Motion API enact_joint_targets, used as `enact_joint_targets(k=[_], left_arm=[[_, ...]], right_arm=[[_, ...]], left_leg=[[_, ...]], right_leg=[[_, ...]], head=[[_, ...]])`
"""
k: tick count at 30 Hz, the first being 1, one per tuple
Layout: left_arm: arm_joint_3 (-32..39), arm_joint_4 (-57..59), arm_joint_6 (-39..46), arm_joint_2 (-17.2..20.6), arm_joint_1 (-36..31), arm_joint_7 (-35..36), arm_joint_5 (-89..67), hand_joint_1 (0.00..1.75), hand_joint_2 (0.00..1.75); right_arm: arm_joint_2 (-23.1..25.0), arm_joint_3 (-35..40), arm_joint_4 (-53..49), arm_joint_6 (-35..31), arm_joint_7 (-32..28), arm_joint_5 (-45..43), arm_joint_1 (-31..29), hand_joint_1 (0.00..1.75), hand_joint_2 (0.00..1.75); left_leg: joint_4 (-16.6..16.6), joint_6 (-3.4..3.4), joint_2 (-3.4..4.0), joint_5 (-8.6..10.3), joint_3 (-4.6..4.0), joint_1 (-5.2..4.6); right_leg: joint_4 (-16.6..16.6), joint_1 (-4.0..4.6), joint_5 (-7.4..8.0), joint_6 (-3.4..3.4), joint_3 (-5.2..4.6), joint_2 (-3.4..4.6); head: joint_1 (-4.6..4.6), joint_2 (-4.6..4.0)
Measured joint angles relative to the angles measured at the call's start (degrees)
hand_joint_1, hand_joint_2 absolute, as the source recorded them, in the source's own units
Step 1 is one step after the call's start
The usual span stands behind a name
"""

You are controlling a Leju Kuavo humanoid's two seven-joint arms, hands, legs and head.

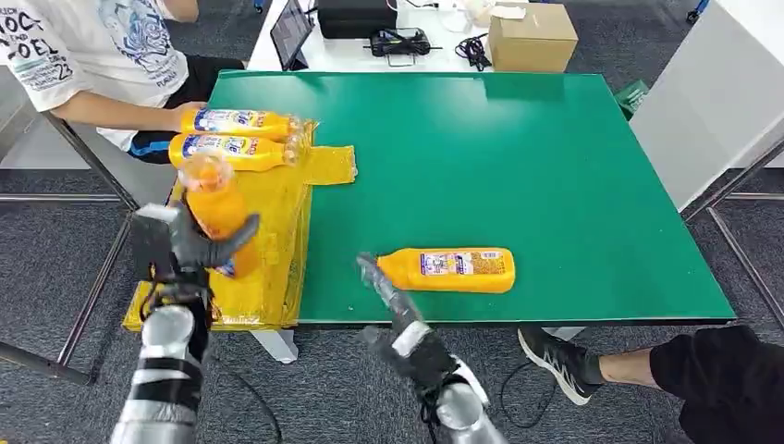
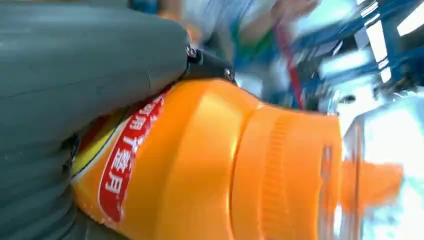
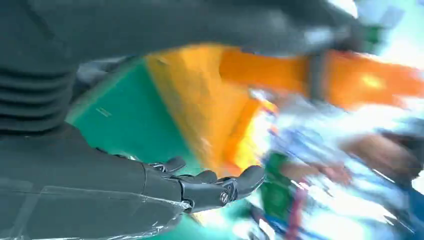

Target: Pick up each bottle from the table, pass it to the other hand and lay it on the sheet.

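Head view: the left hand (image 1: 189,242) grips an upright, full, likely heavy bottle (image 1: 214,205) over the yellow sheet (image 1: 277,222); left wrist view: its smooth body (image 2: 210,165) suits mid-body holding; right wrist view: the right hand (image 3: 165,185) fingers spread empty.

I count four orange bottles: two lying on the yellow sheet (image 1: 277,231), one held upright, one on the tabletop (image 1: 555,166).

Bottles: far sheet bottle (image 1: 238,121), near sheet bottle (image 1: 231,150), held bottle (image 1: 217,208), tabletop bottle (image 1: 448,269).

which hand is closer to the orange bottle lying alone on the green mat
Right. The right hand is open just beside the cap end of the lone orange bottle, not touching it. The left hand is off over the yellow sheet, gripping another orange bottle.
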Motion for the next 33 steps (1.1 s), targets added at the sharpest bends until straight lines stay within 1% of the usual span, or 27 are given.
enact_joint_targets(k=[3, 5, 6, 12, 16, 18, 21, 24, 28, 33], left_arm=[[0.4, -1.0, 6.7, 0.3, -2.7, 1.9, -18.1, 1.75, 1.75], [0.1, -1.1, 9.6, 1.0, -4.4, 4.1, -31.1, 1.75, 1.75], [0.0, -1.1, 10.3, 1.4, -5.1, 4.5, -34.7, 1.75, 1.75], [-0.4, -0.3, 11.9, 2.1, -7.2, 4.8, -36.7, 1.75, 1.75], [-2.4, 2.3, 11.4, 3.7, -9.0, 6.0, -46.7, 1.75, 1.75], [-4.4, 7.9, 10.0, 5.0, -11.8, 5.4, -48.7, 1.75, 1.75], [-7.3, 18.6, 7.8, 6.6, -15.9, 2.7, -47.0, 1.75, 1.75], [-9.0, 26.3, 7.3, 7.4, -17.9, 1.7, -46.1, 1.75, 1.75], [-10.1, 31.4, 7.1, 8.1, -19.2, 1.4, -45.9, 1.75, 1.75], [-11.8, 39.0, -0.1, 9.2, -21.8, -0.7, -41.3, 1.75, 1.75]], right_arm=[[0.7, -2.6, -7.0, -1.9, -0.1, -3.3, 0.1, 0.00, 0.00], [1.4, -4.5, -10.4, -3.1, 0.3, -4.6, -0.2, 0.00, 0.00], [1.5, -5.2, -11.5, -3.3, 0.5, -4.8, -0.5, 0.00, 0.00], [2.3, -7.1, -14.3, -3.6, 0.5, -5.2, -0.8, 0.00, 0.00], [2.4, -7.4, -14.5, -3.6, 0.5, -5.0, -0.8, 0.00, 0.00], [2.6, -7.5, -14.4, -3.3, 0.6, -4.4, -1.0, 0.00, 0.00], [2.8, -7.4, -13.8, -2.7, 0.7, -4.3, -1.0, 0.00, 0.00], [2.8, -7.4, -13.2, -2.4, 0.7, -4.0, -1.0, 0.00, 0.00], [2.8, -7.3, -12.5, -2.4, 0.7, -4.0, -1.0, 0.00, 0.00], [2.8, -7.0, -11.4, -2.0, 0.7, -3.9, -1.3, 0.00, 0.00]], left_leg=[[0.0, 0.00, 0.01, 0.00, 0.00, 0.00], [0.0, 0.00, 0.01, 0.00, 0.00, -0.01], [0.0, 0.00, 0.01, 0.00, 0.00, 0.00], [0.0, 0.00, 0.01, 0.00, 0.00, 0.00], [0.0, 0.00, -0.05, 0.00, 0.00, 0.00], [0.0, 0.01, -0.07, 0.01, 0.00, 0.00], [0.0, -0.01, 0.01, 0.04, 0.01, 0.00], [0.0, -0.03, 0.06, 0.06, 0.01, 0.00], [0.0, -0.03, 0.02, 0.05, 0.00, 0.00], [0.0, -0.04, 0.02, 0.04, -0.02, 0.01]], right_leg=[[0.0, 0.00, 0.00, 0.00, 0.00, 0.00], [0.0, 0.00, 0.00, 0.00, 0.00, 0.00], [0.0, -0.01, 0.00, 0.00, 0.00, 0.00], [0.0, 0.00, 0.00, 0.00, 0.00, 0.01], [0.0, 0.00, -0.01, 0.00, -0.01, -0.01], [0.0, 0.00, 0.00, 0.00, 0.02, -0.02], [0.0, 0.00, 0.04, 0.03, 0.02, 0.01], [0.0, -0.01, 0.06, 0.04, 0.02, 0.08], [0.0, 0.00, 0.05, 0.05, 0.01, 0.07], [0.0, 0.00, 0.04, 0.04, 0.01, 0.08]], head=[[0.00, 0.00], [0.00, 0.00], [0.00, 0.00], [0.00, 0.00], [0.00, 0.00], [0.00, 0.00], [0.00, 0.00], [0.00, 0.00], [0.00, 0.00], [0.00, 0.00]])
